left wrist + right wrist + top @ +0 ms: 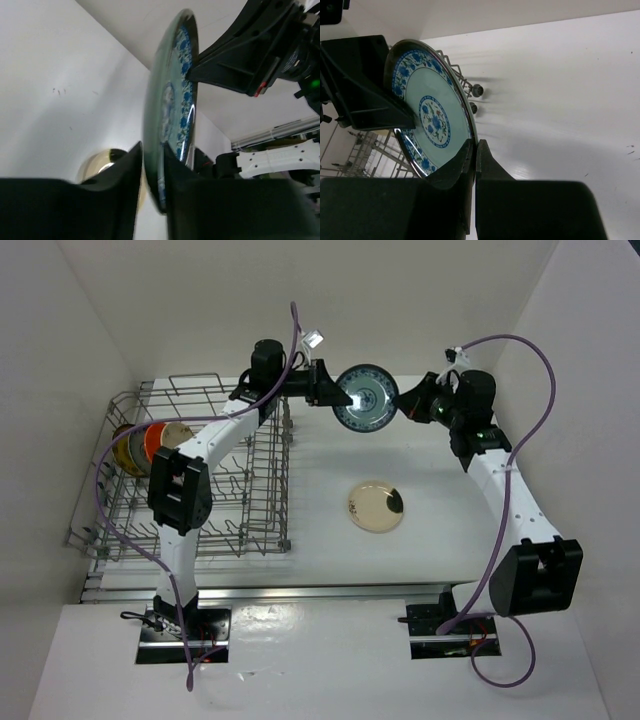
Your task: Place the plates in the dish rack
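Blue-and-white plate (365, 397): held on edge in the air over the far middle of the bench, between the two arms and just right of the dish rack (283, 500).
Right end effector (474, 147): clenched on the plate's rim on the side away from the rack, carrying its weight.
Left end effector (152, 155): one finger sits on each face of the opposite rim. Whether they press on the plate yet cannot be told.
Why held so: this looks like a hand-over. The rack stands along the bench's left edge, on the left arm's side. Keeping the plate upright gives each arm its own stretch of rim and suits the plate for dropping between the tines.
In the rack: an orange plate (150, 445) and a dark gold plate (130, 450) stand upright near its left wall.
Beige plate (376, 507): lies flat near the middle of the bench, well apart from both arms and not yet loaded.
Next move, as a judgement: the right side should let go only once the left pinch is firm, or the plate could slip and fall.
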`<state>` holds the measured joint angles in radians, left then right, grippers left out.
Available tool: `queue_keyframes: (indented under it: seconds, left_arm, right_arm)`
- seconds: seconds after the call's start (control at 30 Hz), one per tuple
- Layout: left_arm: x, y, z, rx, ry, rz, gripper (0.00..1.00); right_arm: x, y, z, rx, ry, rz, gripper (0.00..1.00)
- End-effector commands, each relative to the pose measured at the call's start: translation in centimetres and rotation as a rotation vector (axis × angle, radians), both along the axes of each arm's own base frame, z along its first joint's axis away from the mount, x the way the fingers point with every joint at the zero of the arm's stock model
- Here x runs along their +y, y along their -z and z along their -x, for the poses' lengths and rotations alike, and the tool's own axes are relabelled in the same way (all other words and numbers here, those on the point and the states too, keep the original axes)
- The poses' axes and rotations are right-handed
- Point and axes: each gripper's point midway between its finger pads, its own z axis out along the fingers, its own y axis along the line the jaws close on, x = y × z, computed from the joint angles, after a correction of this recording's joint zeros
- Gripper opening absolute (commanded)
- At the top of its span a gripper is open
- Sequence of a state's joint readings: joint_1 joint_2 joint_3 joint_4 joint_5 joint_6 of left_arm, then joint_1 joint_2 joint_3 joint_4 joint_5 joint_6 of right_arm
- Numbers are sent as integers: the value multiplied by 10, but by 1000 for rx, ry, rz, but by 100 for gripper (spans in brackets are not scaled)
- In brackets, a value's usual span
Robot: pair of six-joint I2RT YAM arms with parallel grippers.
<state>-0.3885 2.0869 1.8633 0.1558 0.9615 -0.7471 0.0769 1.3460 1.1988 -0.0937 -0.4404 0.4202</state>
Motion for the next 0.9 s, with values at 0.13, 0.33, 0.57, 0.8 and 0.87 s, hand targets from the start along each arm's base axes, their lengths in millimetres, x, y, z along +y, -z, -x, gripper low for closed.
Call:
queue_keyframes:
  seconds: [0.13,0.33,0.57,0.8,0.87]
  left_arm:
    - [1,-33,6,-121,17,-1,0]
    - [66,-75,-14,-209,-179,-27,0]
    - [189,-140,-4,-359,-503,-47,0]
    - [309,-108,-5,-285,-1009,-439,0]
    - [352,-88,1,-215,-1131,-576,0]
  right_arm:
    - [14,-21,-9,-61,-39,11,16]
    - [7,-8,2,-23,-20,45,79]
    - [-1,22,23,-33,-29,139,99]
    - [-21,101,5,164,37,233,99]
    - [-28,109,-3,166,57,231,99]
